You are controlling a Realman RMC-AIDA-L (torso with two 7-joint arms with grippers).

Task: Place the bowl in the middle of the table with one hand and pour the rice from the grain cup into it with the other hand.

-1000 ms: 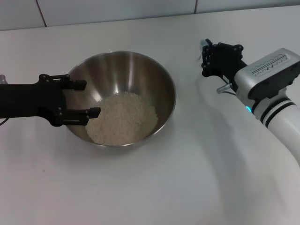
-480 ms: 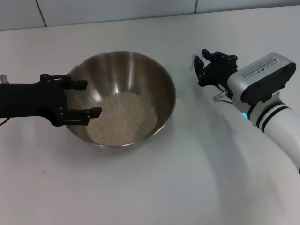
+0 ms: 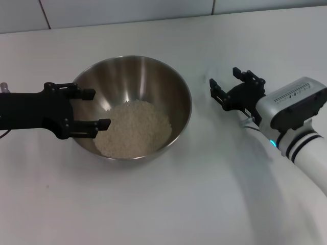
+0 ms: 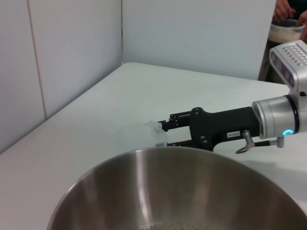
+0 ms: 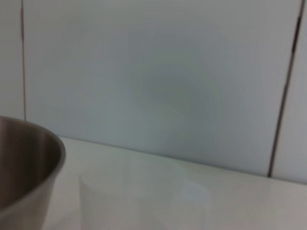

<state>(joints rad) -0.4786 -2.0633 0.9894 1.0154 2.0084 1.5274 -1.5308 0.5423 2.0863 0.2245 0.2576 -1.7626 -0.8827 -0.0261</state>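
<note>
Though faint from the head, cup (image 4: 138, 136) upright on table (image 3: 168, 204), just beyond right gripper (image 3: 223, 76), nearer arm, fingers spread; contact perhaps none. Bowl (image 3: 153, 71) mid-table holding rice (image 3: 134, 127), left of cup; left gripper (image 3: 92, 108), fingers apart, at left rim.

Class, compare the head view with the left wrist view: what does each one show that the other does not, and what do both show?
Only the head view shows the left hand astride the bowl's near-left rim, and the full heap of rice inside.

The left wrist view shows the cup, standing on the table just in front of the right hand's fingertips; in the head view it cannot be made out.

Both show the steel bowl, the white table and the right hand, open beside the bowl.
</note>
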